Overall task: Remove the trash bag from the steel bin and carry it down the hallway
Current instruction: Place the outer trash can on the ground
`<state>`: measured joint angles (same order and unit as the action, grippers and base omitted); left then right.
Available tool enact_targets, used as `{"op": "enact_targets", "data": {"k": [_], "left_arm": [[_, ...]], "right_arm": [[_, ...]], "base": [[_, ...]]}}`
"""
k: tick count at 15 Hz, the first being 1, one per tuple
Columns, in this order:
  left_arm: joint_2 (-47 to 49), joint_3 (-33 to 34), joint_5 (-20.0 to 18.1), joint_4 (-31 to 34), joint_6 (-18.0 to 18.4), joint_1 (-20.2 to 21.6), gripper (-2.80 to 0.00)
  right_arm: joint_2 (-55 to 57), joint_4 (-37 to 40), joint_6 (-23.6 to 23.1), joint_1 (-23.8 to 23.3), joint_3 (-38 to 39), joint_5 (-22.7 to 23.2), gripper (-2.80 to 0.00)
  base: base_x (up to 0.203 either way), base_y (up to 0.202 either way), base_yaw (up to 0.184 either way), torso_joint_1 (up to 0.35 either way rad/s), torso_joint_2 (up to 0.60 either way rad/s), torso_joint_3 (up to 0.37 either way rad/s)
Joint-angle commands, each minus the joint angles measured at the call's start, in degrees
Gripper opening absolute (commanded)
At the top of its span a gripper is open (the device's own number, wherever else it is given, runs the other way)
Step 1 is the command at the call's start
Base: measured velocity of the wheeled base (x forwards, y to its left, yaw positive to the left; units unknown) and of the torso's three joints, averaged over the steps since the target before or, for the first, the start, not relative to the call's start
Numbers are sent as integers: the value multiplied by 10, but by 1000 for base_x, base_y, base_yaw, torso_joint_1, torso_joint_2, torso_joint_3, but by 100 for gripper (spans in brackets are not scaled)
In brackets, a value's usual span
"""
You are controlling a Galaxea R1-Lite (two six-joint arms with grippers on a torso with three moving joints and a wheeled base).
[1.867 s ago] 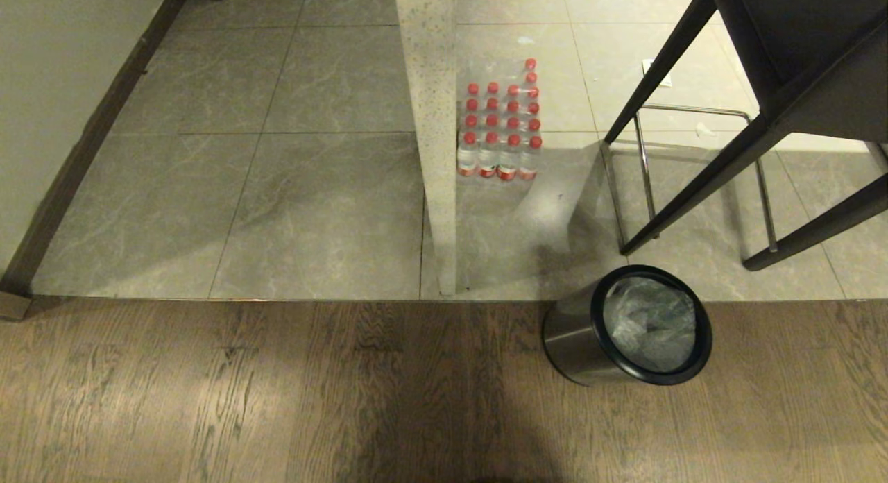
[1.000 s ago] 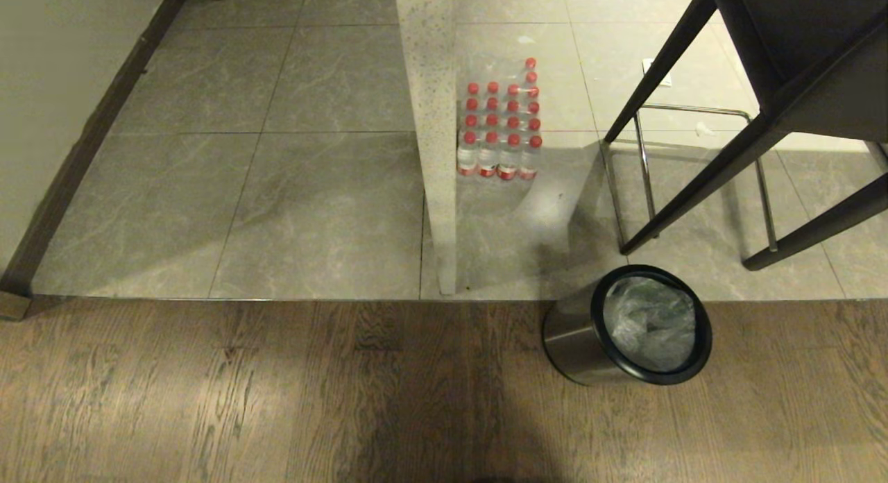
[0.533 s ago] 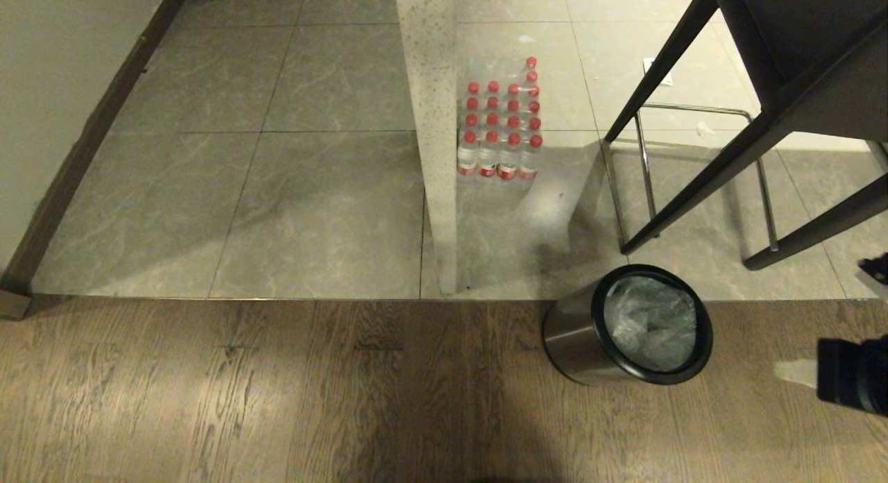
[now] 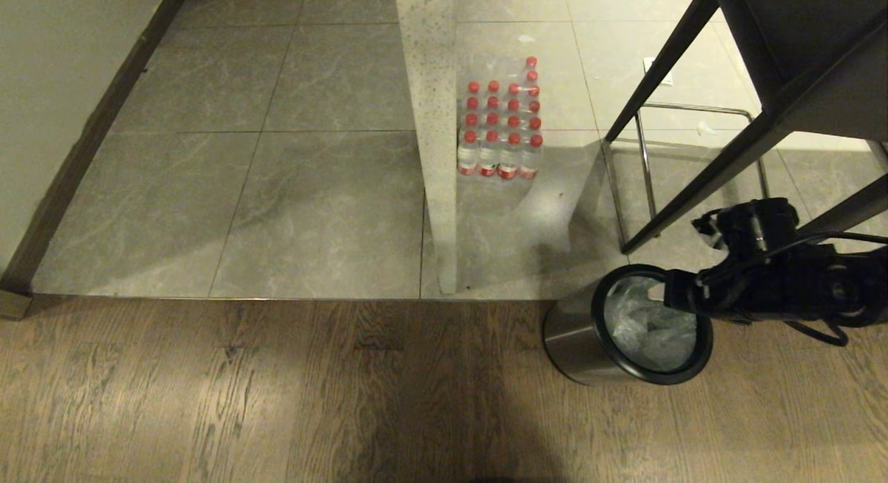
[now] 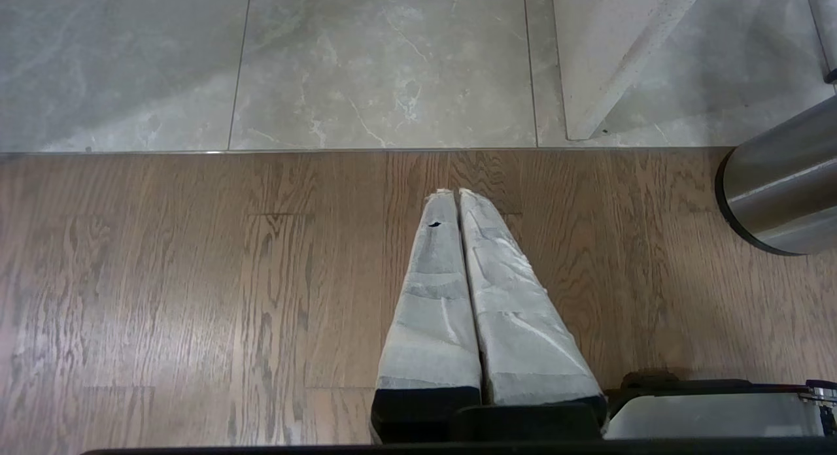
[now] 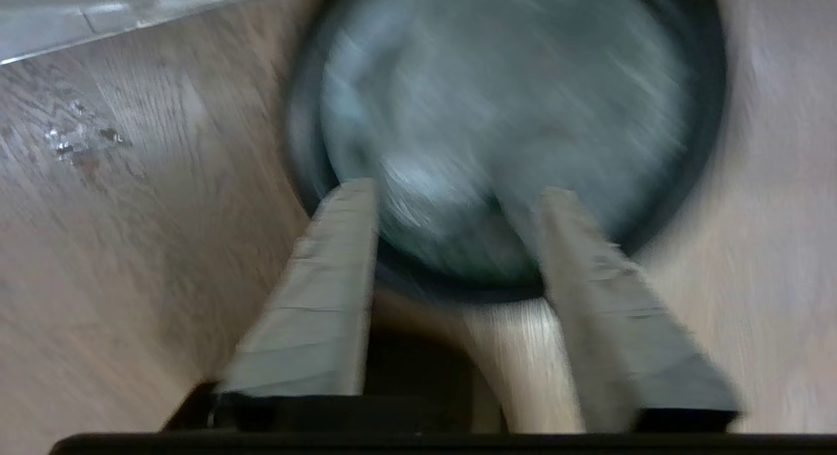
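One small round brushed-steel bin (image 4: 579, 344) with a thick black rim, standing on brown wood flooring at the edge of the grey marbled tiles. Inside it: one crumpled see-through whitish trash bag (image 4: 649, 323). Right gripper (image 6: 458, 193): over the bin's mouth, fingers spread, holding nothing. Left gripper (image 5: 456, 197): low above the wood floor, fingers pressed together. Nearby: one pack of red-capped bottles (image 4: 501, 122) beside a speckled pillar (image 4: 433, 122).

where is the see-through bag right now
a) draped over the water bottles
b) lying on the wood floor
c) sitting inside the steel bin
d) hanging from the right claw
c: in the head view the crumpled bag sits inside the black rim of the steel bin, and the right claw hovers open above the bin's mouth with nothing between its fingers.
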<state>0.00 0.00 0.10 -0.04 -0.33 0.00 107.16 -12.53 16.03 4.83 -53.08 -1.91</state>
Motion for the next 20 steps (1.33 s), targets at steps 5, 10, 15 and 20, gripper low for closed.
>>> {"op": "enact_targets", "data": {"k": [5, 10, 15, 20], "left_arm": [[0, 1, 0, 0, 0, 0, -280], [0, 1, 0, 0, 0, 0, -280], [1, 0, 0, 0, 0, 0, -280], [1, 0, 0, 0, 0, 0, -280]], "right_arm": [[108, 8, 1, 71, -84, 1, 0], [162, 1, 4, 80, -111, -46, 0], [216, -19, 6, 96, -151, -50, 0], [250, -60, 0, 101, -172, -72, -280]], "base": [[0, 0, 0, 0, 0, 0], [0, 0, 0, 0, 0, 0], [0, 0, 0, 0, 0, 0], [0, 0, 0, 0, 0, 0]]}}
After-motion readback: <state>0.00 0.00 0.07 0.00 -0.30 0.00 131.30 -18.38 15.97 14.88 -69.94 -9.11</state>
